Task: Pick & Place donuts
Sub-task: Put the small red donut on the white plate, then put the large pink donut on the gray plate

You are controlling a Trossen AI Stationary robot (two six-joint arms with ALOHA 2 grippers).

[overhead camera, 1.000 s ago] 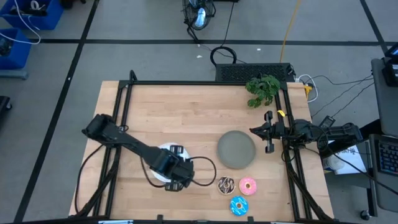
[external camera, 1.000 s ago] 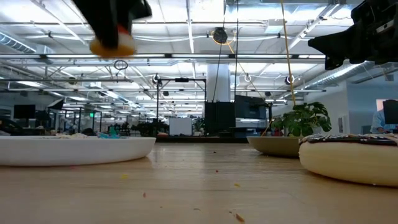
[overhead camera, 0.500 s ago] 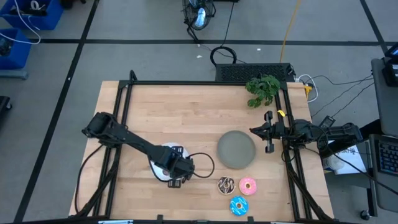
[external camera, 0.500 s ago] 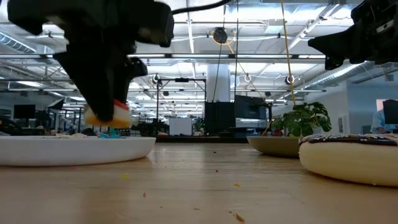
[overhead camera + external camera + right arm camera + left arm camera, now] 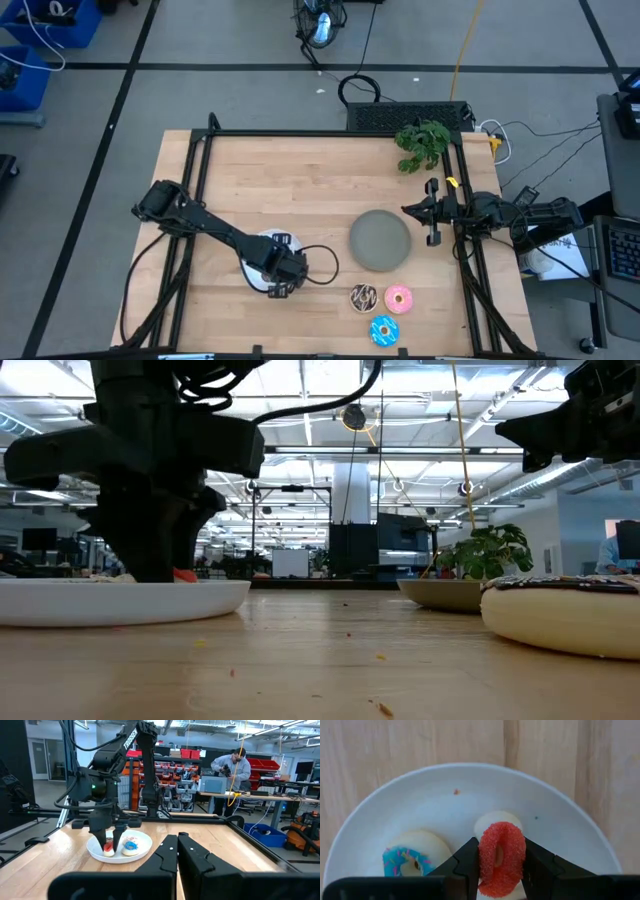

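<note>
Red donut [image 5: 501,857] pinched upright in left end effector [image 5: 501,870] over white plate [image 5: 570,827].

Evenly and brightly lit from overhead ceiling strips, seen as glowing rows in the low view. Soft, faint shadows only around the white plate [image 5: 262,262]. Mild glare on its rim in the left wrist view. Near tabletop blurred in the low view, left gripper [image 5: 150,575] a dark backlit silhouette above the plate.
</note>
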